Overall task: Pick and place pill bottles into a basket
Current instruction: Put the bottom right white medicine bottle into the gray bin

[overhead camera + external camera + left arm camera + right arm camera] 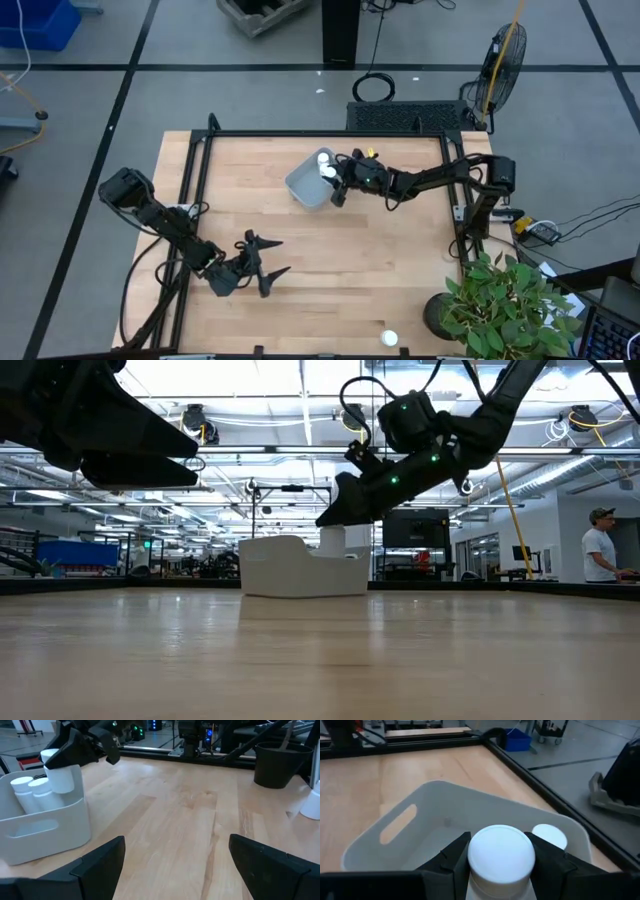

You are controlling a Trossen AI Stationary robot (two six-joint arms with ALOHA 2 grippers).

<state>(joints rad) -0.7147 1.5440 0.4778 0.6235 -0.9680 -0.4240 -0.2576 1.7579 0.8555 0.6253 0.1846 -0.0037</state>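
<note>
The pale grey basket (306, 187) (46, 827) stands at the table's far middle. Two pill bottles (23, 786) (42, 790) stand upright inside it, and one of their caps (549, 836) shows in the right wrist view. My right gripper (333, 186) (338, 512) reaches over the basket's right rim, shut on another pill bottle (501, 854) (60, 779). One more pill bottle (389, 339) stands on the table by the near edge. My left gripper (271, 257) (175, 865) waits open over the near left of the table, with nothing between its fingers. My right gripper pinches the pill bottle between its two fingers (451, 860), on the sides just under the white cap (501, 851). The fingers come from the table's right, slanting slightly down. The bottle stays upright over the basket's inside, and the basket wall hides its bottom end.
A potted plant (500, 300) stands at the table's near right corner, its dark pot (277, 762) close to the loose bottle. A black frame (320, 133) rims the table's far and side edges. Bare wood lies between the basket and my left gripper.
</note>
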